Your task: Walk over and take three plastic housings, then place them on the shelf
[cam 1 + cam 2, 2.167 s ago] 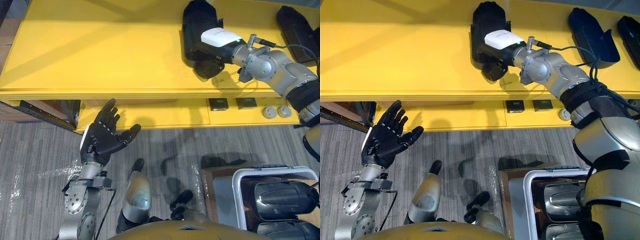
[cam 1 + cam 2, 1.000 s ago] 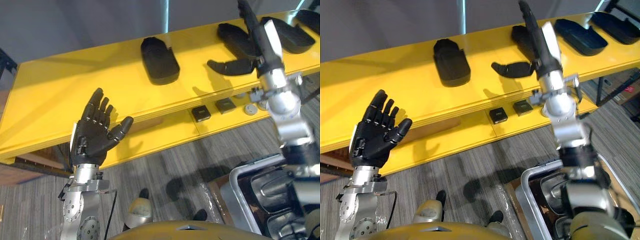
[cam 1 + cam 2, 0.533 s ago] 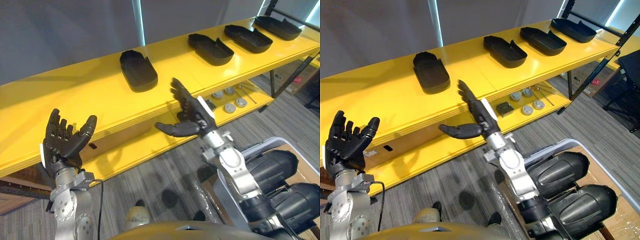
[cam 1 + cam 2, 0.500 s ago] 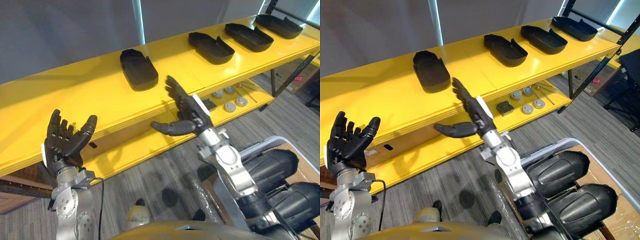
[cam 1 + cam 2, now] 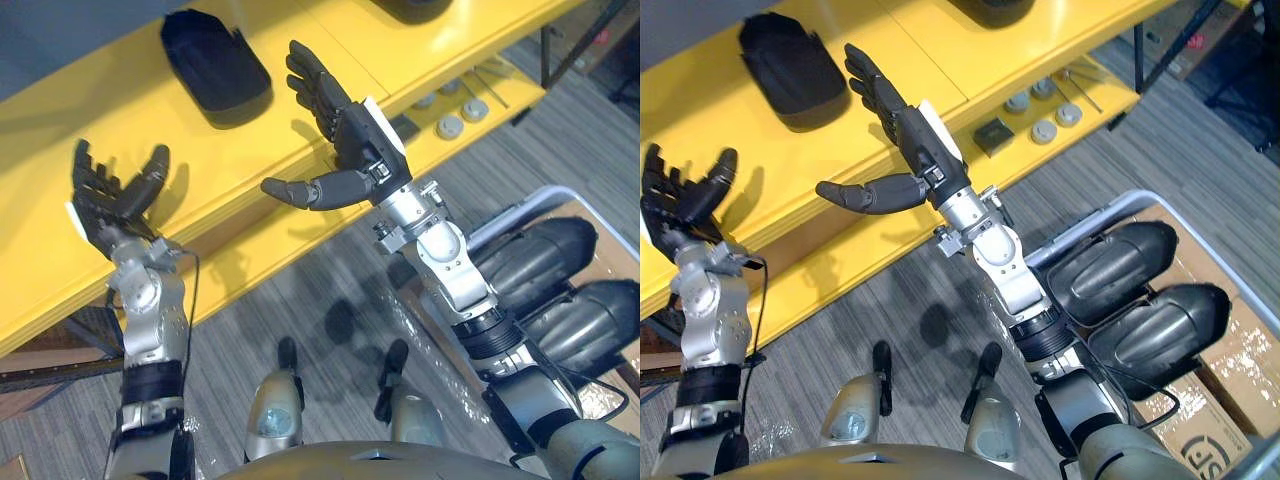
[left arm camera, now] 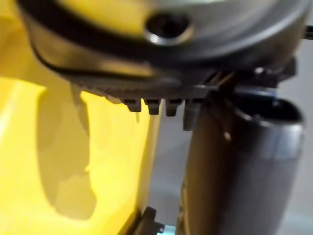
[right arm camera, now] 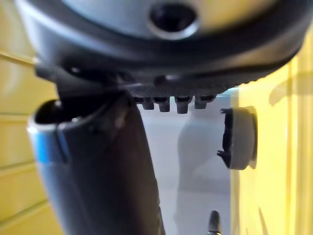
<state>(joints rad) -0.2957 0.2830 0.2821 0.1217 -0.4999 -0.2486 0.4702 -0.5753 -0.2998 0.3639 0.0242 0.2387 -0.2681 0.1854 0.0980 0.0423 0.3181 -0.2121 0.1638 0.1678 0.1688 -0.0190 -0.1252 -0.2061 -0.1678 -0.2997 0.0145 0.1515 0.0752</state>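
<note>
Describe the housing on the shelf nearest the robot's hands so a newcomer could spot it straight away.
Find the long yellow shelf. On its top board, just beyond the open left hand and right hand, lies a black housing. Unlike the glossy housings in the bin at the robot's right, it is matte and sits on yellow.
</note>
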